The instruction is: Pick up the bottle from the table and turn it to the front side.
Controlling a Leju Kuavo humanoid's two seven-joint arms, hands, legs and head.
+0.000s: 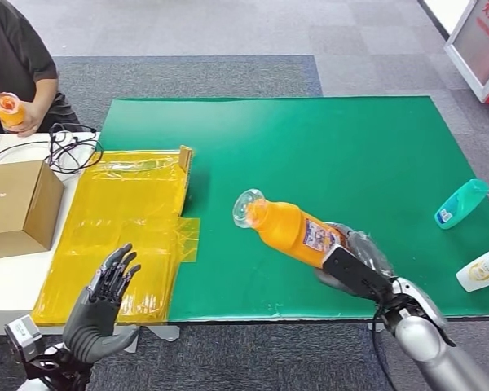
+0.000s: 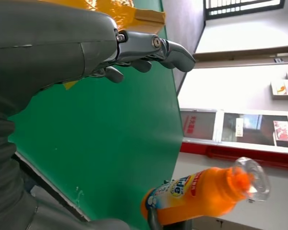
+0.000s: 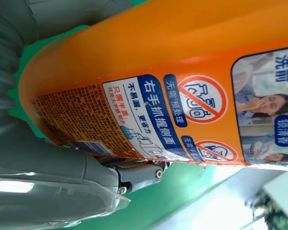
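An orange detergent bottle (image 1: 288, 230) with a clear cap is lifted off the green mat (image 1: 328, 147), tilted with its cap toward the left. My right hand (image 1: 358, 262) grips its lower end. The right wrist view shows the bottle's printed back label (image 3: 161, 120) close up, with the thumb (image 3: 99, 179) against its side. In the left wrist view the bottle (image 2: 204, 194) shows its front logo. My left hand (image 1: 103, 305) hovers open, fingers spread, over the near edge of a yellow plastic sheet (image 1: 125, 220), holding nothing.
A teal bottle (image 1: 462, 202) and a white bottle (image 1: 483, 269) stand at the mat's right edge. A cardboard box (image 1: 17, 204) and cables (image 1: 70, 147) sit on the white table at left. A person (image 1: 17, 57) at far left holds an orange bottle.
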